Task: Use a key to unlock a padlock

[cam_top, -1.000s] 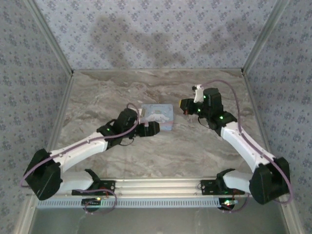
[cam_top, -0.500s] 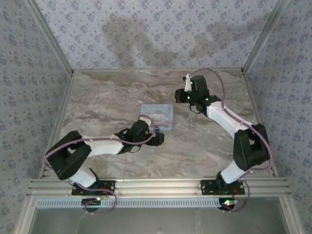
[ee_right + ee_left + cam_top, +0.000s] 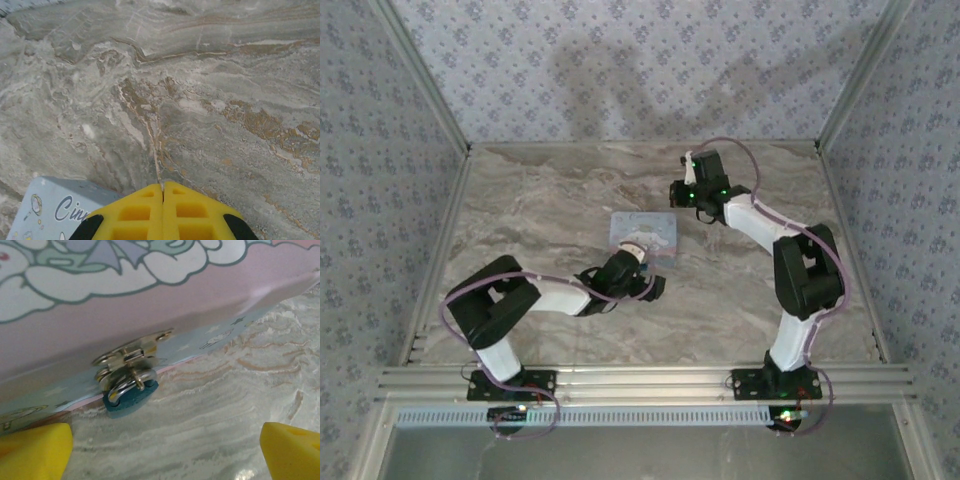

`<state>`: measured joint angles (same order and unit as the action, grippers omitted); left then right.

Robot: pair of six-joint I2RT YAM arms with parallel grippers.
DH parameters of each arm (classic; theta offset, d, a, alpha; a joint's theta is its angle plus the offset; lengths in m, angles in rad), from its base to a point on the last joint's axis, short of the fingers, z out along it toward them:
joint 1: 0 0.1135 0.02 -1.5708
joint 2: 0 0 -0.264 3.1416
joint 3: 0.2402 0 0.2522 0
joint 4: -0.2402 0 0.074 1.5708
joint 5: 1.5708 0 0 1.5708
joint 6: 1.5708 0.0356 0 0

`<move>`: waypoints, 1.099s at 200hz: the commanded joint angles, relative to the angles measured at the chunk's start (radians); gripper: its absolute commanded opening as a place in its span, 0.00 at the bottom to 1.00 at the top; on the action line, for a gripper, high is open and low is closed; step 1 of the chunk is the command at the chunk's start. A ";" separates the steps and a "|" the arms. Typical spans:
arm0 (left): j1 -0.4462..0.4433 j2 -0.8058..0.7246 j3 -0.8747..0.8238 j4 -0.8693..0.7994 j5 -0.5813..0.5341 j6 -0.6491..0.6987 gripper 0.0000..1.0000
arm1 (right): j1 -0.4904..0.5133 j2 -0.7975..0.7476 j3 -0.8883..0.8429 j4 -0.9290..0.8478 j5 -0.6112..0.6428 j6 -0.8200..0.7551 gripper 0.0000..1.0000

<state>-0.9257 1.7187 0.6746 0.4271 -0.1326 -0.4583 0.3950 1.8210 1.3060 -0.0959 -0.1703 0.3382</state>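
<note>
Here L tool [image 3: 162,452] spread near padlock [image 3: 129,400]

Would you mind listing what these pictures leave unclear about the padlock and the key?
- Left wrist: the padlock shows no keyhole; its top sits behind the clasp of the tin.
- Top: the lock is too small to pick out.
- Right wrist: the shut right fingers may pinch a key; cannot tell.

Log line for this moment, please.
left gripper: open, facing padlock | padlock: on hasp of tin | right gripper: shut, over table
</note>
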 commanded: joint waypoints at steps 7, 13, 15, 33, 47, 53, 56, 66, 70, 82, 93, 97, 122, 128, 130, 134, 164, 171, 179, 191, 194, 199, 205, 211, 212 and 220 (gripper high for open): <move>-0.007 0.060 0.039 0.114 0.045 0.054 0.92 | 0.010 0.032 0.027 -0.020 0.022 -0.025 0.00; -0.007 0.064 0.039 0.125 0.057 0.060 0.92 | 0.011 0.036 0.026 -0.020 0.020 -0.025 0.00; -0.007 0.066 0.039 0.128 0.060 0.063 0.91 | 0.012 0.036 0.025 -0.019 0.019 -0.024 0.00; -0.007 0.078 0.034 0.168 0.097 0.085 0.89 | 0.017 0.049 0.025 -0.018 0.017 -0.026 0.00; -0.007 0.084 0.039 0.177 0.124 0.096 0.88 | 0.020 0.057 0.023 -0.018 0.018 -0.030 0.00; -0.007 0.085 0.038 0.185 0.127 0.098 0.88 | 0.022 0.059 0.020 -0.018 0.018 -0.028 0.00; -0.008 0.085 0.037 0.192 0.128 0.099 0.88 | 0.022 0.060 0.020 -0.016 0.018 -0.029 0.00; -0.006 0.084 0.023 0.231 0.138 0.105 0.89 | 0.023 0.062 0.014 -0.010 0.018 -0.027 0.00; -0.004 0.082 0.016 0.251 0.147 0.107 0.88 | 0.023 0.063 0.011 -0.010 0.018 -0.026 0.00; 0.005 0.085 0.005 0.285 0.174 0.104 0.86 | 0.024 0.063 0.005 -0.005 0.019 -0.024 0.00; 0.018 0.088 -0.002 0.314 0.212 0.098 0.85 | 0.025 0.063 -0.002 -0.002 0.020 -0.023 0.00; 0.024 0.089 -0.005 0.327 0.221 0.092 0.85 | 0.025 0.063 -0.003 -0.002 0.021 -0.023 0.00; 0.073 0.091 -0.034 0.411 0.300 0.029 0.87 | 0.028 0.061 -0.007 -0.004 0.024 -0.024 0.00; 0.084 0.091 -0.041 0.429 0.316 0.018 0.87 | 0.029 0.061 -0.007 -0.007 0.025 -0.026 0.00; 0.087 0.091 -0.043 0.433 0.322 0.015 0.88 | 0.029 0.062 -0.007 -0.008 0.026 -0.027 0.00; 0.092 0.091 -0.047 0.440 0.330 0.008 0.88 | 0.029 0.063 -0.007 -0.008 0.028 -0.029 0.00; 0.133 0.105 -0.062 0.497 0.413 -0.056 0.90 | 0.029 0.069 -0.007 -0.016 0.031 -0.032 0.00; 0.142 0.114 -0.068 0.523 0.431 -0.075 0.89 | 0.029 0.069 -0.007 -0.016 0.031 -0.032 0.00; 0.154 0.125 -0.072 0.552 0.450 -0.098 0.88 | 0.031 0.069 -0.007 -0.016 0.032 -0.033 0.00; 0.170 0.140 -0.069 0.575 0.482 -0.122 0.87 | 0.031 0.068 -0.005 -0.015 0.033 -0.033 0.00; 0.170 0.143 -0.068 0.575 0.488 -0.126 0.86 | 0.032 0.068 -0.005 -0.016 0.033 -0.032 0.00; 0.173 0.146 -0.062 0.571 0.493 -0.129 0.86 | 0.032 0.068 -0.006 -0.016 0.034 -0.033 0.00; 0.173 0.149 -0.060 0.568 0.499 -0.127 0.85 | 0.033 0.069 -0.005 -0.016 0.036 -0.033 0.00; 0.174 0.151 -0.057 0.568 0.504 -0.127 0.84 | 0.032 0.069 -0.006 -0.016 0.036 -0.033 0.00; 0.173 0.151 -0.057 0.569 0.504 -0.127 0.83 | 0.032 0.069 -0.007 -0.015 0.036 -0.034 0.00; 0.173 0.154 -0.053 0.569 0.513 -0.125 0.83 | 0.033 0.069 -0.007 -0.015 0.036 -0.034 0.00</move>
<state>-0.7567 1.8603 0.6121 0.9295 0.3077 -0.5526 0.4198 1.8732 1.3056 -0.0982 -0.1520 0.3202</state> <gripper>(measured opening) 0.837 0.063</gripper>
